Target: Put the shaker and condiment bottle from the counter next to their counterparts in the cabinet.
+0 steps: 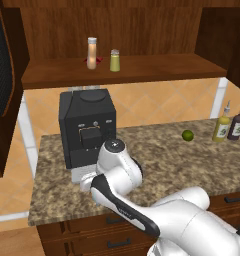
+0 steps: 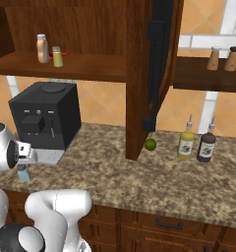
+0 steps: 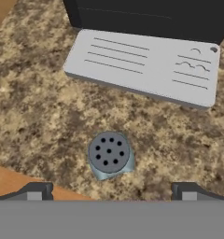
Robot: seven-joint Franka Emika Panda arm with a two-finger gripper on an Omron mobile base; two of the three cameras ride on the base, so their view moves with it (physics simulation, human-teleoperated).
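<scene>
The pale blue-grey shaker point(image 3: 109, 154) stands upright on the granite counter point(image 3: 34, 116), its perforated silvery cap facing the hand camera. My gripper point(image 3: 111, 192) hovers above it, open, with one dark fingertip on each side of it and nothing held. From the right base camera the shaker point(image 2: 23, 173) sits just below my hand, in front of the coffee machine. The peach-orange condiment bottle point(image 1: 92, 52) stands on the cabinet shelf point(image 1: 152, 67) beside the yellow-green shaker point(image 1: 115, 60) and the flat red item point(image 1: 85, 61).
A black coffee machine point(image 1: 87, 131) with a grey drip tray point(image 3: 144, 67) stands right behind the shaker. A lime point(image 1: 187, 135), an olive-yellow bottle point(image 1: 222, 125) and a dark brown bottle point(image 1: 237, 124) sit to the right. An open cabinet door point(image 2: 159, 64) hangs over the counter.
</scene>
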